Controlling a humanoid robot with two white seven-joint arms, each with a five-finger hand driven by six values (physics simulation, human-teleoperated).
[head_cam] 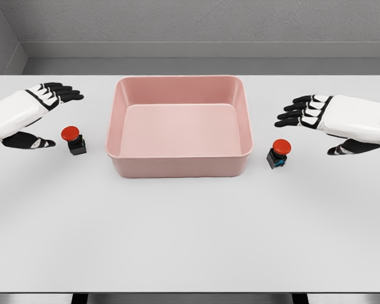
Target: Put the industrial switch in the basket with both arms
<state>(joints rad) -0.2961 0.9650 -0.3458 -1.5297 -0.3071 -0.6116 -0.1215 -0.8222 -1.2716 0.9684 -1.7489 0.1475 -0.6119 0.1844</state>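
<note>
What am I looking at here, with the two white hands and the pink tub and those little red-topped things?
This is a computer-simulated scene, seen from a camera on a humanoid robot's head, looking down at a white table. The left hand comes in from the picture's left, the right hand from the right; each is white with black fingers, spread and holding nothing. In the middle sits an empty pink basket, really a shallow tub. On either side of it stands an industrial switch, a small push-button with a red cap: the left switch on a black base, the right switch on a black and blue base. Both are on the table, untouched.
</note>
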